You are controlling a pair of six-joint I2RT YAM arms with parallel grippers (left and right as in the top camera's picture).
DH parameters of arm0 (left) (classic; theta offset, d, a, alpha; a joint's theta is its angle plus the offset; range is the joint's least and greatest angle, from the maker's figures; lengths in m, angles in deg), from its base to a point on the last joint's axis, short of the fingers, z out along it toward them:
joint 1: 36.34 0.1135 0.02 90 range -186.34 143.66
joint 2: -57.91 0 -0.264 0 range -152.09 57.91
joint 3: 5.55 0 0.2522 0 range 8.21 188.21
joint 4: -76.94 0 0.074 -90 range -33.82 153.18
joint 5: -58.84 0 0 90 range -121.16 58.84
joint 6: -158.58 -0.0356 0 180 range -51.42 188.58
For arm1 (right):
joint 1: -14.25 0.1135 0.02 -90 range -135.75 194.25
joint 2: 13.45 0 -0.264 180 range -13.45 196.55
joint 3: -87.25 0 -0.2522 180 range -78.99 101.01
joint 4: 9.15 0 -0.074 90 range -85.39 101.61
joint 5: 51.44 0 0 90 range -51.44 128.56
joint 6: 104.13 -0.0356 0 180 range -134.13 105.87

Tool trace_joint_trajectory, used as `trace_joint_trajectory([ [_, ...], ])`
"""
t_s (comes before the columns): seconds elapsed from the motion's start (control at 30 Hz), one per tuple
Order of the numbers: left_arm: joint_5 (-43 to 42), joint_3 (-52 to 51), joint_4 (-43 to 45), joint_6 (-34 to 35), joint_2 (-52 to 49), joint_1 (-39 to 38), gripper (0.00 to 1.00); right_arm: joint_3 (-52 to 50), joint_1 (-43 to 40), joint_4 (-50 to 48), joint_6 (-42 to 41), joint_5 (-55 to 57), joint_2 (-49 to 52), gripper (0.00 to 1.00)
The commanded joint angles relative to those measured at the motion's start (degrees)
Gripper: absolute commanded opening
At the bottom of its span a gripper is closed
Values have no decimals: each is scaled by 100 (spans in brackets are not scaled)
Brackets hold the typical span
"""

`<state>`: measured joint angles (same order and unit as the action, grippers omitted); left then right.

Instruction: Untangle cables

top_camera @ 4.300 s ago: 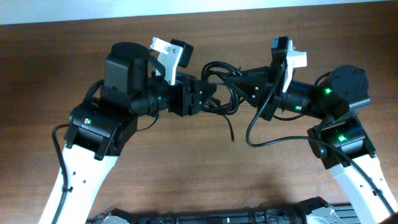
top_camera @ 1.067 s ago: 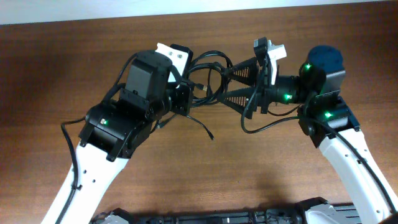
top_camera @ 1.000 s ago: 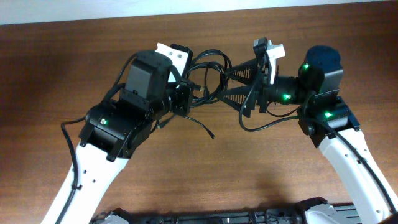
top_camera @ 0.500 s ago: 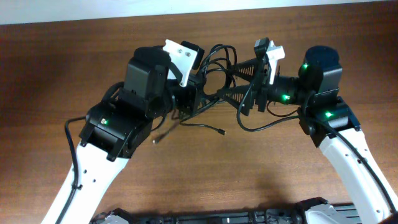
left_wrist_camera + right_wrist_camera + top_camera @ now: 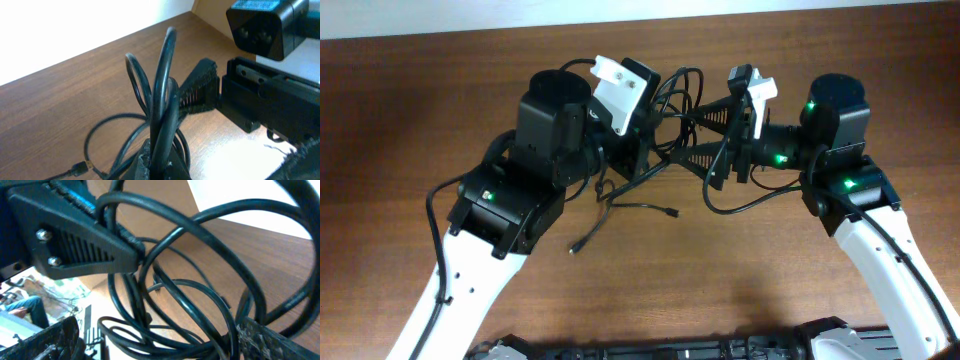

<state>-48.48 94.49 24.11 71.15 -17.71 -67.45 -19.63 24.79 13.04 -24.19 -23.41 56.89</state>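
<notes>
Cables (image 5: 672,92) bunched above the desk (image 5: 720,290) between your arms; left gripper (image 5: 642,150) clenched on the bundle; right gripper (image 5: 672,137) spread wide, loops threaded across it; if you pull apart now, the knot may cinch or a loop may snag.

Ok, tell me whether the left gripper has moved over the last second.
Yes. The left gripper has shifted rightward in the overhead view and slightly nearer the table's far edge.

Brown wood-grain table (image 5: 720,290), white wall (image 5: 420,15) along far edge, bright daylight glare
</notes>
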Motion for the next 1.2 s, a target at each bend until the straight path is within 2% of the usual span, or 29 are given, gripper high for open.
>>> trace_joint_trajectory([
  [0.0,214,74,260,-87,61,-24,0,35,31,37,48,-527,48,99],
  [0.3,212,74,197,-90,63,-17,0,35,24,411,326,1150,50,99],
  [0.4,212,74,203,-90,61,-17,0,35,24,505,345,997,48,100],
  [0.5,212,74,197,-90,61,-17,0,35,24,503,345,946,48,95],
  [0.57,219,74,197,-90,61,-17,0,35,24,481,345,824,48,87],
  [0.6,334,74,192,-87,61,-17,0,35,24,466,345,758,48,78],
  [0.7,581,76,179,-20,61,-17,0,35,26,553,341,706,48,43],
  [0.73,590,74,195,22,61,-17,0,35,26,651,341,706,48,18],
  [0.8,776,74,197,63,61,-17,0,35,26,726,343,496,48,4],
  [1.03,1672,74,144,247,61,-13,0,35,26,380,431,-1482,48,4],
  [1.13,2815,74,-94,1169,61,4,0,35,26,70,431,-2028,48,4],
  [1.17,3080,74,-247,1711,61,72,0,35,26,70,431,-2039,48,4],
])
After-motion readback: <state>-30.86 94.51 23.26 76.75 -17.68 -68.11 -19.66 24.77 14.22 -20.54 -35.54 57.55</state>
